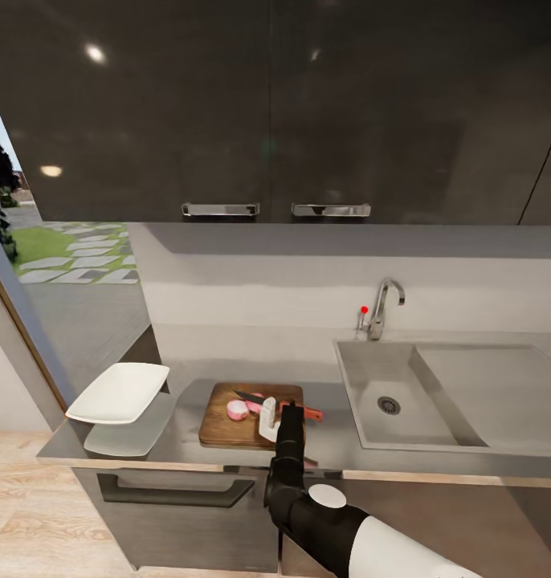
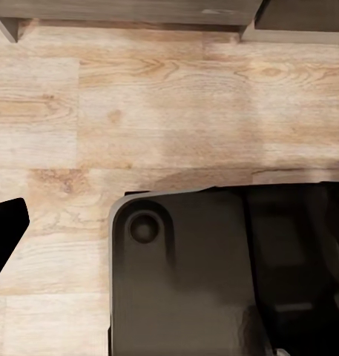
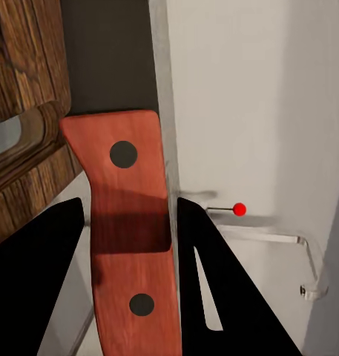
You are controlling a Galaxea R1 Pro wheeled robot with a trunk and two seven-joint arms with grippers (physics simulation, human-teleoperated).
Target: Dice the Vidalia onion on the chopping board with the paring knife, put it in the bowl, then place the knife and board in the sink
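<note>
Reaching out from the robot's own right side, the right arm stretches forward over the grey countertop [image 1: 187,449], the broadest surface beneath the hand. Off to the hand's right lies the steel sink [image 1: 364,417], its curved tap [image 1: 382,307] and red knob [image 1: 364,309] beyond it against the wall. Directly under the hand sits the brown chopping board [image 1: 219,429], and farther to the hand's left, at the counter's end, rests the white bowl [image 1: 119,392]. The right gripper [image 1: 277,417] hangs over the near right part of the board; in the right wrist view [image 3: 132,237] its two dark fingers are clamped on the red handle of the paring knife [image 3: 128,222], whose dark blade points away toward the pinkish Vidalia onion [image 1: 238,410], which lies on the board just left of the hand. The onion looks cut in two, so dicing appears to be in hand. To do it well, bring the blade squarely over the onion, press straight down, and keep the grip firm so the handle does not twist. The left gripper's state cannot be told; its wrist view shows wooden floor [image 2: 139,96].
</note>
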